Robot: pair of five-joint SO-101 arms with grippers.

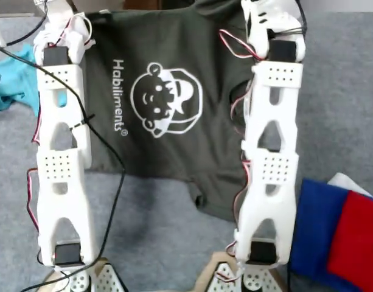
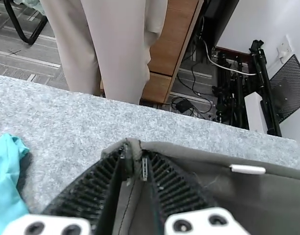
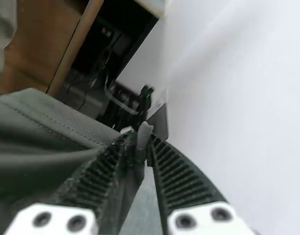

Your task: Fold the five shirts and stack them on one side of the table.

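Roughly halfway, judging by the layout. On the right arm's side, near the front edge of the table (image 1: 149, 255): blue shirt (image 1: 317, 225) folded, red shirt (image 1: 356, 243) folded and lying partly over it, so counting two as done and stacked. Just behind those, a white corner (image 1: 347, 180) poking out; can't tell whether a third folded shirt or something else. Currently on the dark shirt (image 1: 168, 121): spread print-up across the middle of the table under both arms, not folded over yet, with one near corner sticking out unevenly toward the right arm's base. Clamped fully shut on its far hem: left gripper (image 2: 135, 164), fabric bunched between the jaws, at the far corner on the teal side. Same for right gripper (image 3: 140, 147): closed with no gap, pinching the other far edge. Reads as the start of a fold, with both far corners held ready to bring toward the near side. Left to do, as judged: finish this one and move it onto the pile, then the teal shirt (image 1: 13, 85), crumpled and untouched beside the left arm, well apart from the stack.
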